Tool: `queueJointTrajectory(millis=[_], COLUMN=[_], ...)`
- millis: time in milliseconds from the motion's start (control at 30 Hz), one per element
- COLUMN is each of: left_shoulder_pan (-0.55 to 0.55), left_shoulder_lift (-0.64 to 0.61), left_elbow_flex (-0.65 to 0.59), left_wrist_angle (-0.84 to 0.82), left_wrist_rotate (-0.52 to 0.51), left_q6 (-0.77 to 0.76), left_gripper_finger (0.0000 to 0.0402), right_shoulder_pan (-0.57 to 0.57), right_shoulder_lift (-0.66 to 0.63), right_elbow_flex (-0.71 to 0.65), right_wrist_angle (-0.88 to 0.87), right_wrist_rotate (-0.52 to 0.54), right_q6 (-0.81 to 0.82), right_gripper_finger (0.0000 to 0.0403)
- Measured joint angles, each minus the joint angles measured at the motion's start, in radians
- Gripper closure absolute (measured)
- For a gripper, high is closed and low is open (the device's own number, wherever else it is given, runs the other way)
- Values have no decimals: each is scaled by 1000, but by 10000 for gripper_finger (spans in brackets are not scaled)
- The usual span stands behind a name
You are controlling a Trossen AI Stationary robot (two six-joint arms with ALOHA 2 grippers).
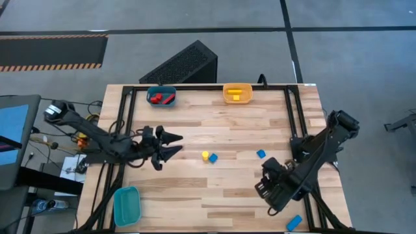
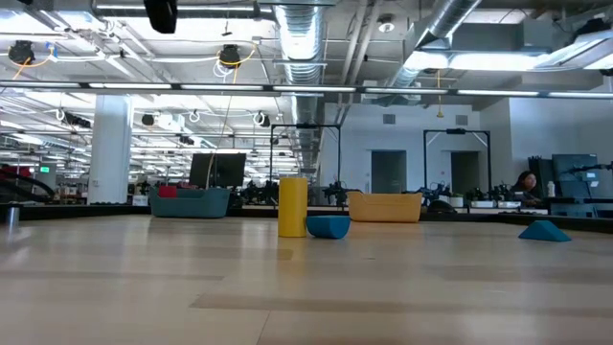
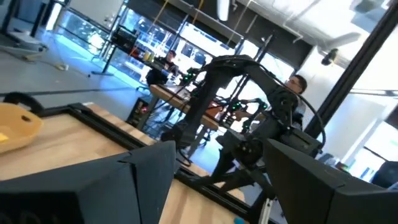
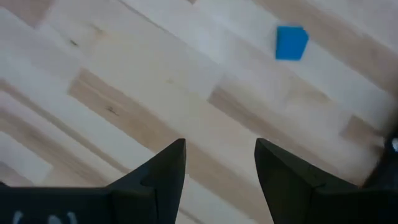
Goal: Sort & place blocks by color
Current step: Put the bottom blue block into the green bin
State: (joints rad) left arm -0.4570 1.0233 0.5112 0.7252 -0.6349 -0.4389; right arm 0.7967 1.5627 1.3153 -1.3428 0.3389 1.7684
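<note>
Left gripper (image 1: pixel 177 145) is hovering over the tabletop (image 1: pixel 214 195) toward its left edge, fingers spread, holding nothing. Right gripper (image 1: pixel 268 194) is hanging near the right edge, fingers (image 4: pixel 163 168) parted over bare wood.

A yellow block (image 1: pixel 205 155) and a blue block (image 1: pixel 212 157) are sitting touching near the middle. Another blue block (image 1: pixel 260 154) is lying right of them. A third blue block (image 1: pixel 294 223) is resting at the near right corner.

Red blocks (image 1: pixel 162 98) are sitting in the dark-blue bin (image 1: pixel 161 89) at the far edge; two yellow pieces are lying in the orange-yellow bin (image 1: pixel 237 86) beside it. The teal bin (image 1: pixel 127 205) is standing at the near left corner.
</note>
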Motion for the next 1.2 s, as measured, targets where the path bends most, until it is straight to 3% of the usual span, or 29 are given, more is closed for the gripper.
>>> queueJointTrajectory(millis=[100,233,400,533,733,1200], left_shoulder_pan=[-53,-120,-187,-234,-251,-226], left_shoulder_lift=[0,18,94,169,229,210], left_elbow_flex=[29,90,164,209,214,214], left_wrist_angle=[-14,-141,-250,-305,-334,-394], left_wrist_rotate=[-74,-158,-193,-248,-278,-288], left_q6=[20,34,-44,-94,-209,-211], left_gripper_finger=[168,168,168,168,168,168], right_shoulder_pan=[2,2,18,28,50,286], right_shoulder_lift=[-48,-118,-140,-81,35,160], right_elbow_flex=[-60,-198,-331,-337,-336,-214], right_wrist_angle=[32,285,507,471,554,547], right_wrist_rotate=[19,40,-49,-194,-410,-476], right_q6=[-8,-24,-6,54,56,-95], right_gripper_finger=[193,193,193,193,193,196])
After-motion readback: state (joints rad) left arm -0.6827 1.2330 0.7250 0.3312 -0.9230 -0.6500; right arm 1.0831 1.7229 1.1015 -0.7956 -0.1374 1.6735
